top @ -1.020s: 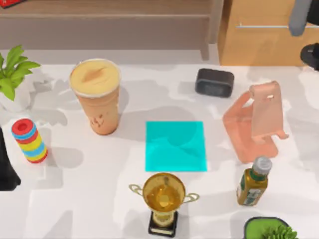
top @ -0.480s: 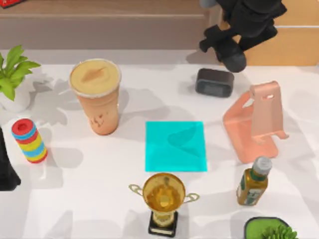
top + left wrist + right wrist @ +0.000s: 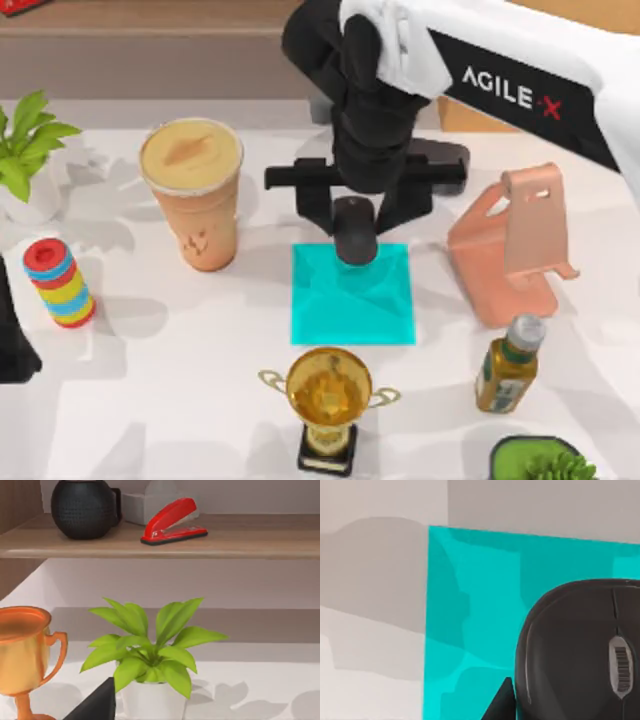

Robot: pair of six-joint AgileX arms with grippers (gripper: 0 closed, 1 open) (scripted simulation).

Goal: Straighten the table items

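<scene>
Your right gripper (image 3: 355, 222) is gripping the black computer mouse (image 3: 355, 232) — hovering it over the cyan mat's (image 3: 352, 300) far edge; your left arm is sitting parked at the table's (image 3: 170, 400) left.

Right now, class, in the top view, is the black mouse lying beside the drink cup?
No. The mouse sits in the right hand at the cyan mat's far edge, well apart from the drink cup.
</scene>
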